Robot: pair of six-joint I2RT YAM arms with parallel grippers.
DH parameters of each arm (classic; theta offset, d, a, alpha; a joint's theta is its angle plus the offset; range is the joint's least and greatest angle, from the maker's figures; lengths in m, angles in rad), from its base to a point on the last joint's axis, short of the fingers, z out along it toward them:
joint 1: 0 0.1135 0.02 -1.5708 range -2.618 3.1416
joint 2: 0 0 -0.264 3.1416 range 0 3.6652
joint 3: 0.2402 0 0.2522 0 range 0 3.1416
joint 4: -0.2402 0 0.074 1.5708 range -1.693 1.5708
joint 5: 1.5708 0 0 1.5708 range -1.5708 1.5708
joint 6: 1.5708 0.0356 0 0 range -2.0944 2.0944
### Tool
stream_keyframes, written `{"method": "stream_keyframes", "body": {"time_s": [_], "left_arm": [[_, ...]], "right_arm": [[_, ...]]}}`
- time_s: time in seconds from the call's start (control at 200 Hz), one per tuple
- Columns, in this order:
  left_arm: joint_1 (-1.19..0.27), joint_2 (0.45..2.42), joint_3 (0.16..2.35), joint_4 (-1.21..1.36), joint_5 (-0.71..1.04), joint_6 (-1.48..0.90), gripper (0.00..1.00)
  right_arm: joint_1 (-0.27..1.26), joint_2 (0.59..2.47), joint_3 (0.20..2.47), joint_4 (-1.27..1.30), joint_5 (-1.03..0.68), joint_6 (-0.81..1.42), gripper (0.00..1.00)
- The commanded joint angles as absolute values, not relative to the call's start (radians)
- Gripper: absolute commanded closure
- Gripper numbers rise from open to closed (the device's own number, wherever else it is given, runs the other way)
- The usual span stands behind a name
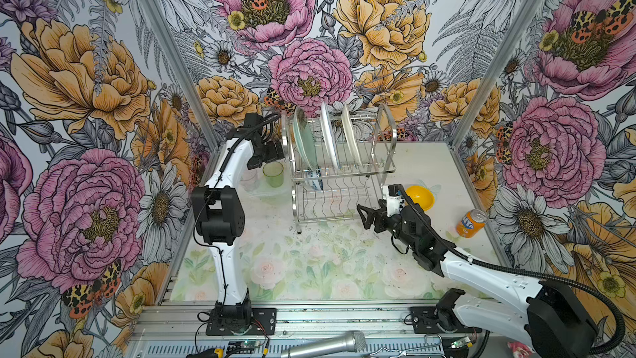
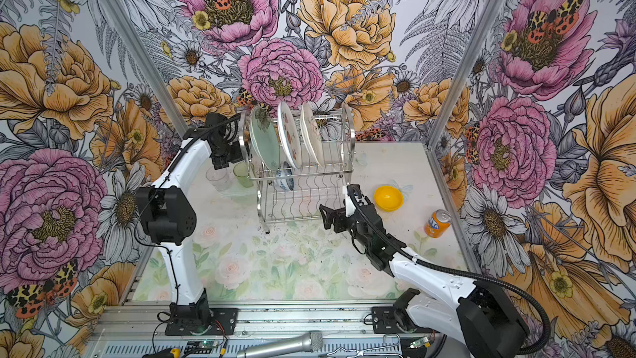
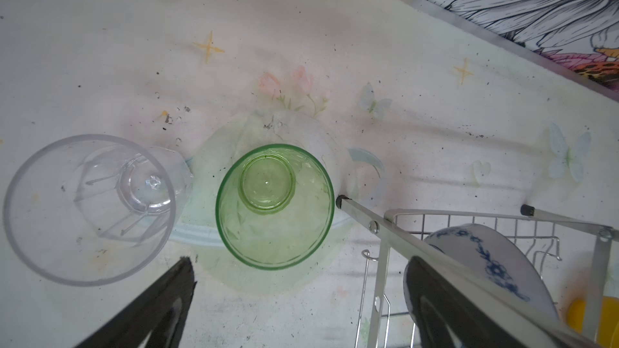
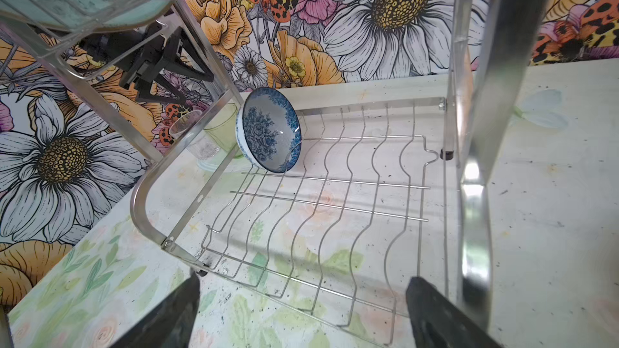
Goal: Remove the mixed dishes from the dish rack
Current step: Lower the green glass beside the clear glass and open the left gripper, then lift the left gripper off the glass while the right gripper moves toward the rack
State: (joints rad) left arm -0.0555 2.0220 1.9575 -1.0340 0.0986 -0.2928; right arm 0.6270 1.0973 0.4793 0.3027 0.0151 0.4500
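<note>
While left tool (image 3: 299, 262), right tool (image 4: 303, 282) gape wide, rack leg (image 3: 355, 209) flanks green tumbler (image 3: 274, 205).

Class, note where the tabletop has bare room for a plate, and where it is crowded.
Free: the near table in front of the dish rack; also the far right corner behind the yellow bowl. Crowded: left of the rack, where green tumbler and clear glass stand.
</note>
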Motion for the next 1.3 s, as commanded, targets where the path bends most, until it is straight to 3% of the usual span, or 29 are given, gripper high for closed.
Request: {"method": "stream_keyframes", "body": {"time_s": [0.0,0.676,0.936,1.291], "left_arm": [[-0.044,1.894,1.869,-0.942,0.124,-0.327,0.01],[0.005,1.371,1.056,-0.389,0.154,-0.595,0.01],[0.006,1.300,0.950,-0.377,0.152,-0.556,0.01],[0.008,1.180,0.804,-0.304,0.171,-0.602,0.01]], "right_arm": [[0.623,1.118,0.527,0.316,-0.018,0.440,0.03],[0.626,1.262,0.618,0.331,-0.103,0.440,0.03],[0.632,1.388,0.670,0.362,-0.161,0.419,0.04],[0.655,1.590,0.804,0.436,-0.228,0.467,0.13]]}}
